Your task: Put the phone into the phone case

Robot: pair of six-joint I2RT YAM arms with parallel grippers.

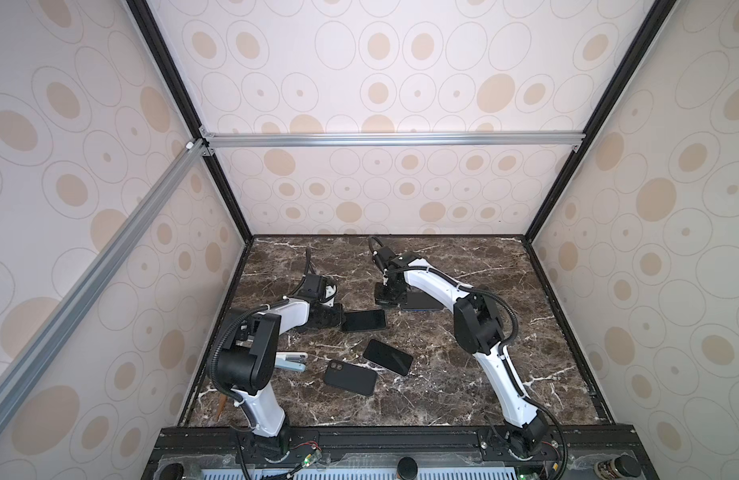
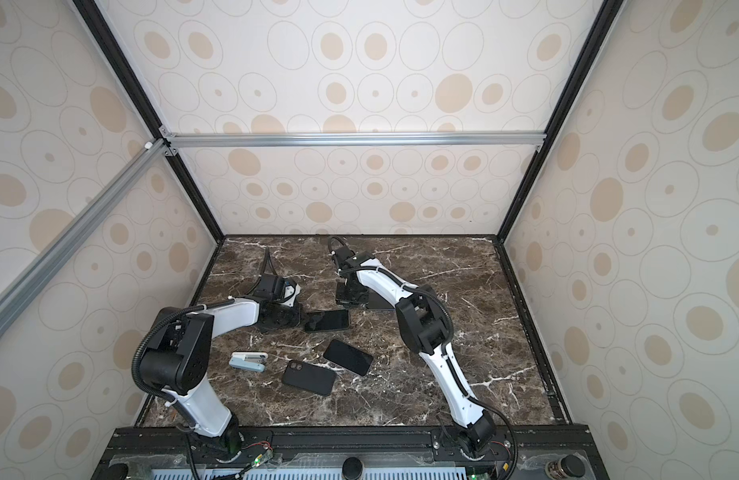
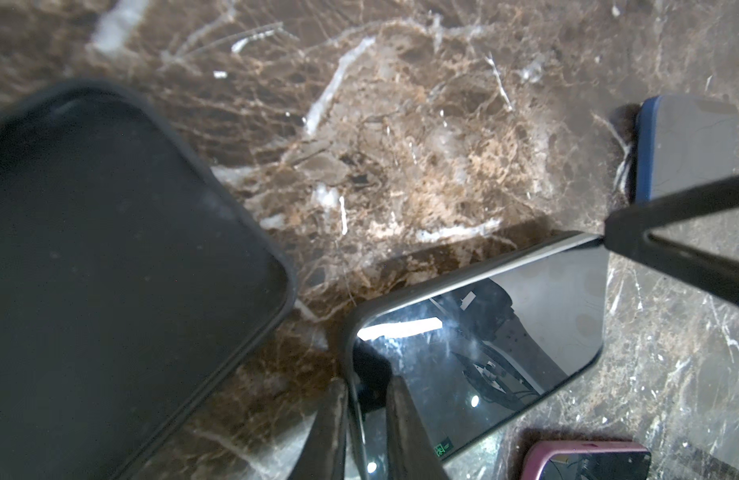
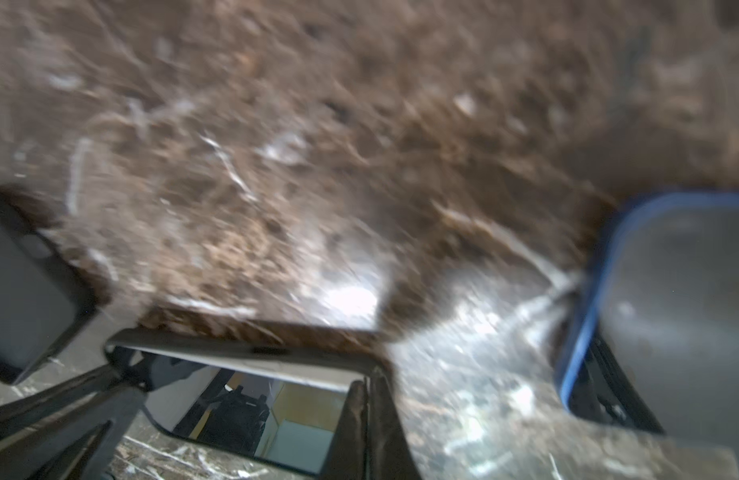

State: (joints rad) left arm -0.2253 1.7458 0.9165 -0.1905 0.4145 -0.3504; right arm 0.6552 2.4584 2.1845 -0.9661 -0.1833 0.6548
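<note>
Well, room first: the marble table (image 1: 442, 374) lies open on its right side, out to the black edge rail (image 1: 565, 332), and in a strip along the back wall. The left and middle are crowded. A slanted dark phone (image 1: 387, 356) and a black-backed one (image 1: 350, 378) with a camera bump lie toward the front, and a small white-and-pale-blue stapler (image 2: 248, 360) sits by the left arm. A pink-rimmed phone (image 3: 588, 461) peeks in at the edge of the left wrist view.

On to the phone (image 1: 364, 321) (image 2: 327, 321): it is just left of centre in both top views, long axis running left to right, screen up. The left gripper (image 3: 365, 384) is clamped on its left short end, with dark fingers (image 3: 405, 428) nipping the rim near a corner. The right gripper (image 4: 365, 374) has its jaws nearly closed astride the rim, tips right at the far corner of the same long edge. Whether it actually pinches the rim, I can't tell, since that view is blurred. A shadow band under that edge suggests the phone rides slightly off the marble.

Surfaces now: the screen is glossy black glass with a thin pale rim, mirroring the rig. The black case (image 3: 110, 257) lies close beside the phone's held corner but apart from it. It is matte, round-cornered, with a raised lip. Beyond the right gripper lies a blue-rimmed phone (image 4: 671, 316), its screen mirroring grey.
</note>
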